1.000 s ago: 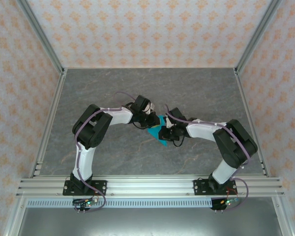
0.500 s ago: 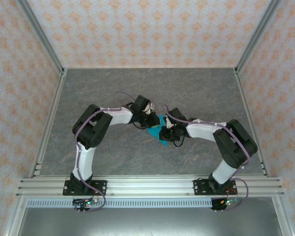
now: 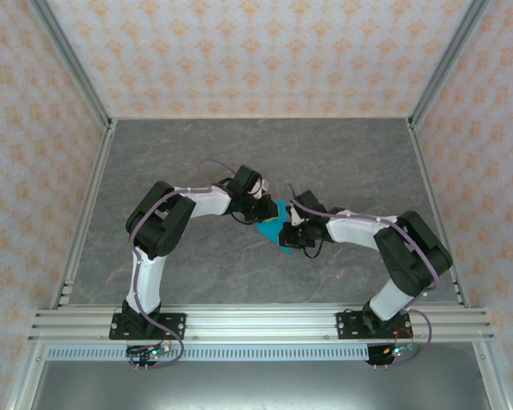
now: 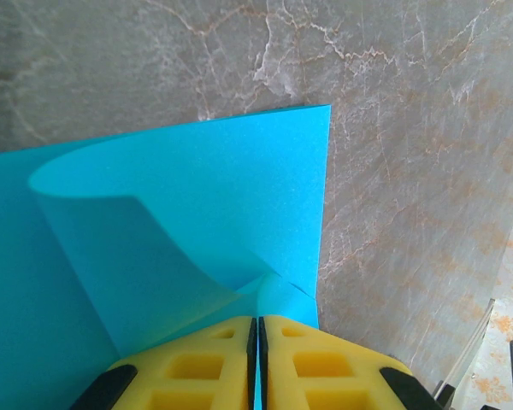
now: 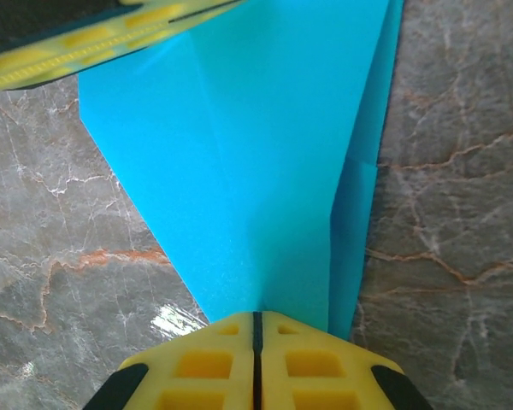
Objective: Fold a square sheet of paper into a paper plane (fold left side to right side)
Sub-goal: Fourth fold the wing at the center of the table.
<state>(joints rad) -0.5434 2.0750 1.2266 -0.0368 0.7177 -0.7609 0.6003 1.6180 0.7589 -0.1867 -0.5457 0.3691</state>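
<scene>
Mid-fold, one end pinched.
The left hand [image 4: 256,325] clamps and the right hand [image 5: 257,318] presses on the square sheet of paper [image 5: 239,154]; next, probably flattening the crease.

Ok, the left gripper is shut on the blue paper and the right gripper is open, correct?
No: the right gripper is shut too, pressing on the blue paper, as the right wrist view shows. The left gripper is indeed shut on it.
</scene>
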